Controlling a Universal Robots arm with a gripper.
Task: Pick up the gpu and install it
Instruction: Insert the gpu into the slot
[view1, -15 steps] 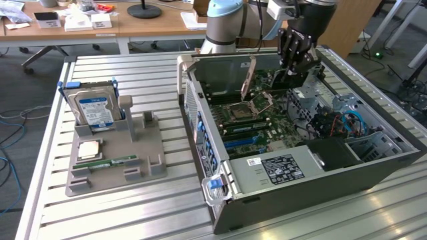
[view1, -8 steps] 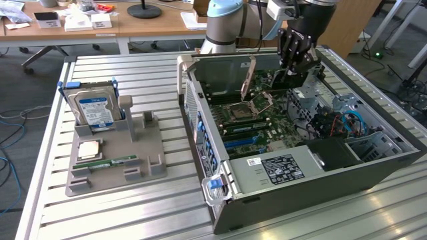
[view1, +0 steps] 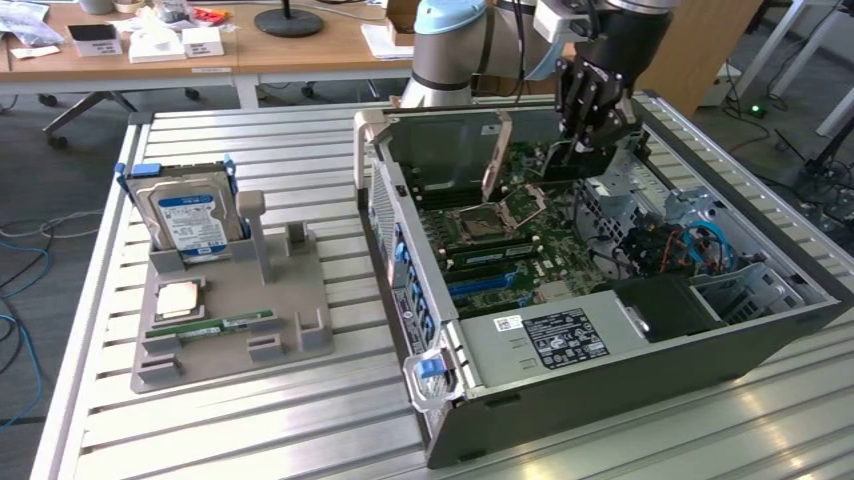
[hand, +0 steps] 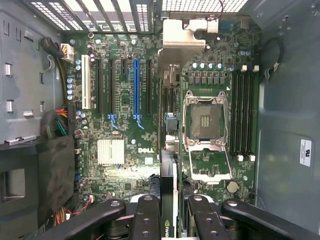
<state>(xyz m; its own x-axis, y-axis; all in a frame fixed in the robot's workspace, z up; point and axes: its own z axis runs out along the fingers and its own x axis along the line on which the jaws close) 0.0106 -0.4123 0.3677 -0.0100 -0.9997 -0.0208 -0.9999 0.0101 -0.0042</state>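
Ribbed bare-metal table (view1: 267, 420), matt grey plastic holder (view1: 287, 295), glossy green motherboard (hand: 130, 175).

Exterior camera: high, off to one side, angled down over the slatted table (view1: 267, 420) at the open computer case (view1: 641, 385), mid-distance. Wrist camera: close above the motherboard (hand: 125, 100), facing straight down past gripper (hand: 171, 207) and edge-on gpu (hand: 168, 175). Shared: motherboard, centre of exterior frame.
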